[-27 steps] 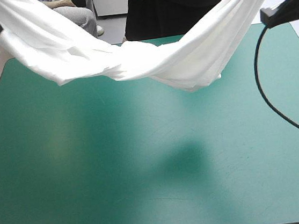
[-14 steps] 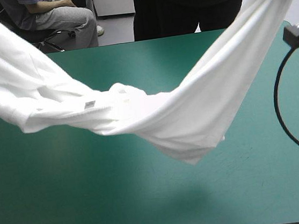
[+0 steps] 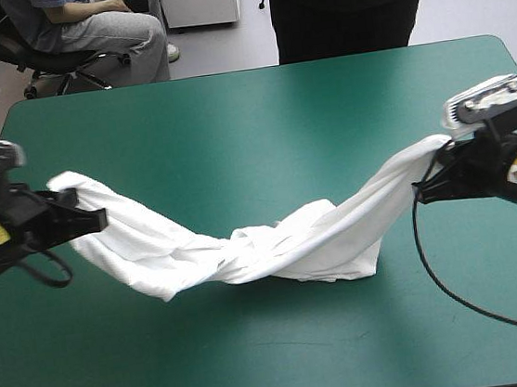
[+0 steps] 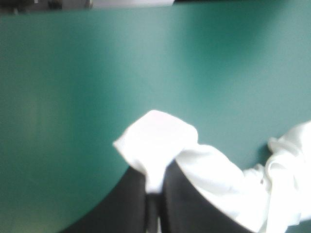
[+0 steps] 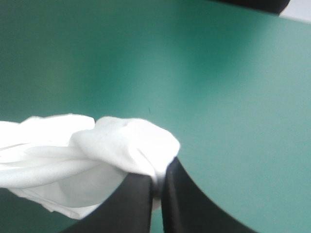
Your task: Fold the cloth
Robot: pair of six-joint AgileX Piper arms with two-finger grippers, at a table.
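Above the table [image 3: 249, 110], left gripper [image 3: 101, 217] and right gripper [image 3: 423, 190] are each clamping a T-shirt [image 3: 283, 247] end, its middle lying on it between them.

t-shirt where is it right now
In the high view the T-shirt is strung across the table's middle between the left gripper and the right gripper, its twisted centre sagging down onto the teal-green table.
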